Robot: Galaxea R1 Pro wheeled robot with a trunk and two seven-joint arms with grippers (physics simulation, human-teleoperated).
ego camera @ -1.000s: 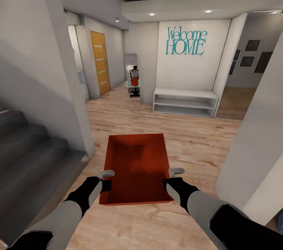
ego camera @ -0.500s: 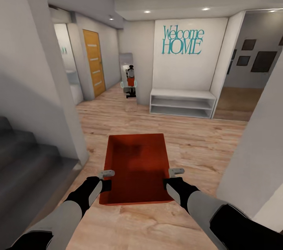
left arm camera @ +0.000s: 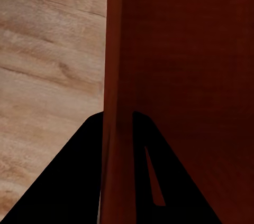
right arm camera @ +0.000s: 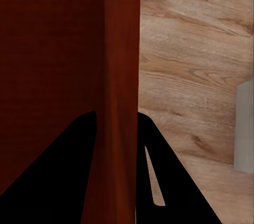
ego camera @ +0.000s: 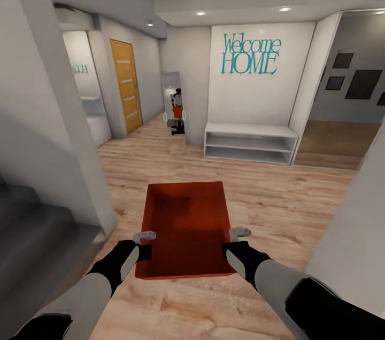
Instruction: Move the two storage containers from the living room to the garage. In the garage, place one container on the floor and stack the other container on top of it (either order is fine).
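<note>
I hold one orange-red storage container [ego camera: 187,225] in front of me, above the light wood-plank floor [ego camera: 278,195]. Its inside is bare. My left gripper [ego camera: 145,244] is shut on the container's left wall [left arm camera: 112,76], whose edge runs between the black fingers [left arm camera: 79,182]. My right gripper [ego camera: 230,241] is shut on the container's right wall [right arm camera: 121,65] in the same way, one finger [right arm camera: 169,182] on each side. The second container is out of view. The garage is out of view.
A grey staircase [ego camera: 32,233] and a white wall [ego camera: 48,131] stand close at left. A white pillar [ego camera: 353,222] stands at right. Ahead are a low white shelf [ego camera: 250,143] under a "Welcome HOME" sign [ego camera: 250,55], a wooden door [ego camera: 126,86], and a mirror [ego camera: 175,110].
The whole view has shifted: the staircase and left wall slide away at left, the right pillar recedes, and more of the right-hand room shows. Both grippers hold the container as before.
</note>
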